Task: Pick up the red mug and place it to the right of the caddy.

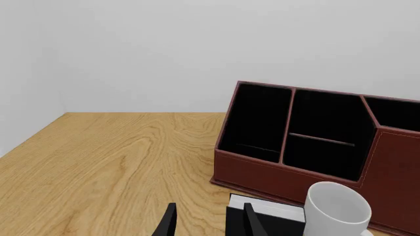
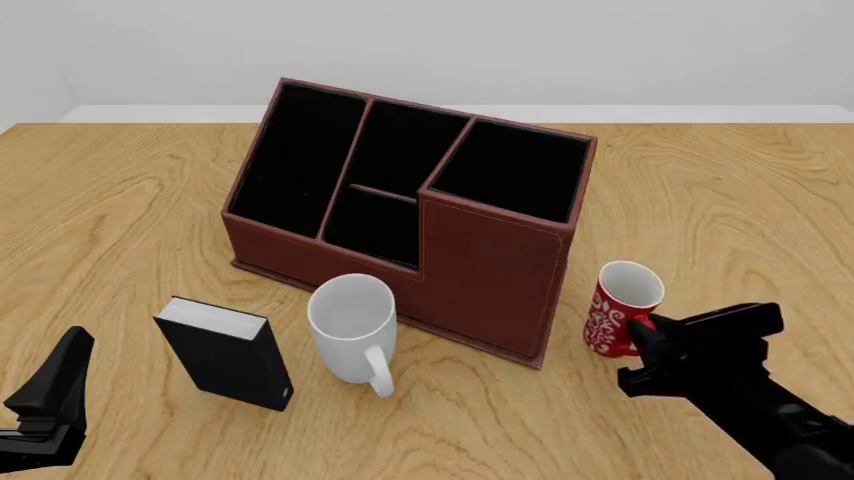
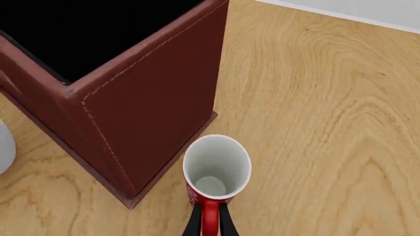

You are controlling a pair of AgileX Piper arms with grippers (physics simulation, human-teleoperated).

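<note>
The red mug [image 2: 622, 309] with a white floral pattern stands upright just right of the caddy's [image 2: 489, 268] front right corner, close to the table top. I cannot tell whether it touches the table. My right gripper [image 2: 642, 338] is shut on its red handle; in the right wrist view the fingers [image 3: 195, 223] clamp the handle, with the mug's white inside [image 3: 217, 166] beside the caddy wall [image 3: 151, 108]. My left gripper [image 2: 51, 395] is open and empty near the front left edge, and its fingers [image 1: 169, 222] also show in the left wrist view.
A plain white mug [image 2: 355, 324] stands in front of the caddy, and a small black book-like box [image 2: 227, 352] stands to its left. Both show in the left wrist view, the mug [image 1: 337, 209] and the box [image 1: 274, 215], before the caddy [image 1: 262, 169].
</note>
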